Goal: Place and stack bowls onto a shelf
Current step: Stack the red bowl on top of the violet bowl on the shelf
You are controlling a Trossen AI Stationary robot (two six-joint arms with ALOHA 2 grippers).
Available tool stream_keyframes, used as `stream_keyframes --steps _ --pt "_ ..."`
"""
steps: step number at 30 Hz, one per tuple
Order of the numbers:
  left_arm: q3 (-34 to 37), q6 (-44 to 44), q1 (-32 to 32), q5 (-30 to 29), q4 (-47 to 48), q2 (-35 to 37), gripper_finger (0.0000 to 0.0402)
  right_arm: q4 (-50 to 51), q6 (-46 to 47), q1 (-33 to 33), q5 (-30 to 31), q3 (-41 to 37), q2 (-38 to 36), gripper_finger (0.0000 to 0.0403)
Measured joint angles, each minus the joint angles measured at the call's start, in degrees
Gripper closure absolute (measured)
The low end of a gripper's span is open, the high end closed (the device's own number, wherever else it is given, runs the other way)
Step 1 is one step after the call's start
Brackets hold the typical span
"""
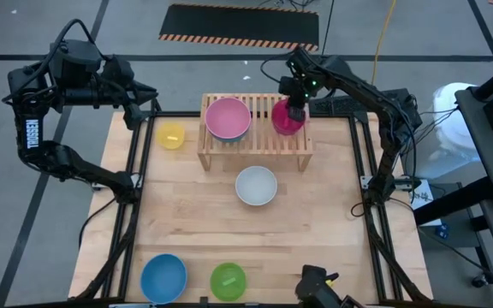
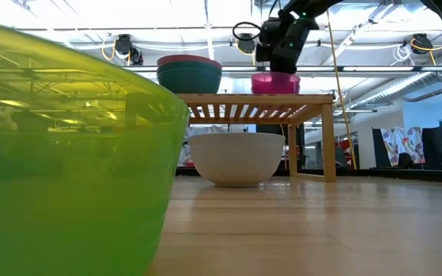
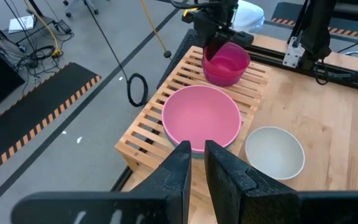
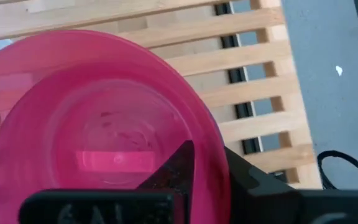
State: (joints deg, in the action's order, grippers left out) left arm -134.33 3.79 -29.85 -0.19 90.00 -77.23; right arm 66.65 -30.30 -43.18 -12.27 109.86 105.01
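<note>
The light-wood slatted shelf stands at the table's far side. On its left part a pink bowl sits nested in a teal bowl. My right gripper is shut on a small magenta bowl over the shelf's right part. Yellow, white, blue and lime green bowls rest on the tabletop. My left gripper hovers slightly open and empty above the table's far left corner. My right gripper holds the magenta bowl by its rim on the far side, one finger inside the bowl and the other outside. The fingers come from above, pointing down. The bowl is upright with its base at the shelf's slats; I cannot tell whether it rests on them.
The white bowl sits just in front of the shelf, near the table's middle. Blue and lime green bowls stand at the near edge, the yellow one left of the shelf. The shelf's middle slats between the two stacks are bare. A black frame borders the table.
</note>
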Motion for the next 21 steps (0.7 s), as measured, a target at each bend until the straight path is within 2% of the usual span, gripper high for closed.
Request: stream_keyframes --steps 11,17,21 --pt "0.00 -0.01 0.01 0.01 0.02 -0.01 0.0348 -0.53 -2.49 3.23 0.39 0.00 -0.82 0.0318" --pt "-0.01 -0.02 -0.01 0.02 0.00 0.00 0.0348 -3.47 -3.52 3.61 6.12 0.00 -2.35 0.0305" --pt "0.01 -0.04 0.00 0.02 0.02 -0.01 0.0348 -3.79 -4.06 3.52 6.21 0.02 -3.32 0.0301"
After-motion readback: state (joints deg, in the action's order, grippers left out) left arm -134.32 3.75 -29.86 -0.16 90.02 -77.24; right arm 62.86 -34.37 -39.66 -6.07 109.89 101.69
